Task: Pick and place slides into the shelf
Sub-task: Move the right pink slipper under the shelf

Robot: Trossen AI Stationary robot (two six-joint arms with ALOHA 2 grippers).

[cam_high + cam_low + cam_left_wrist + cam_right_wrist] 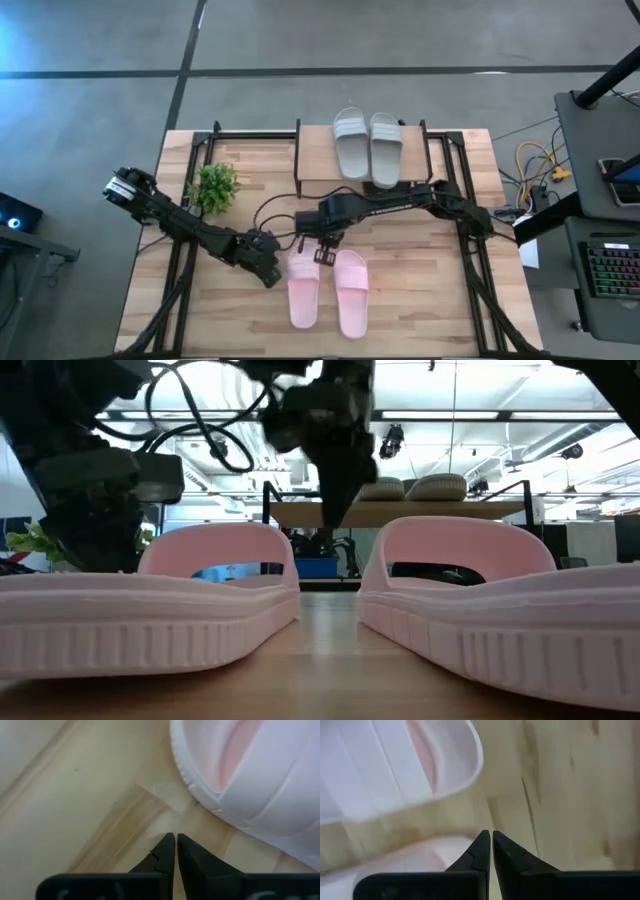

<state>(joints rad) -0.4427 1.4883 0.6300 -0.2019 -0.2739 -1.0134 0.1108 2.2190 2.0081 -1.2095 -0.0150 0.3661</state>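
your left gripper (272,276) and right gripper (325,256) are hovering closed (both empty) beside the pink slides (303,290).

My two end effectors, left (268,268) and right (326,254), are black, like my arms. The pair of slides (327,288) below them is pale pink, with ribbed pink soles. The second pair (368,143), on the shelf (312,160), is light grey. The shelf top is light wood on black legs. The counter (420,290) is pale wood planks with darker grain streaks. The plant (214,186) is green.
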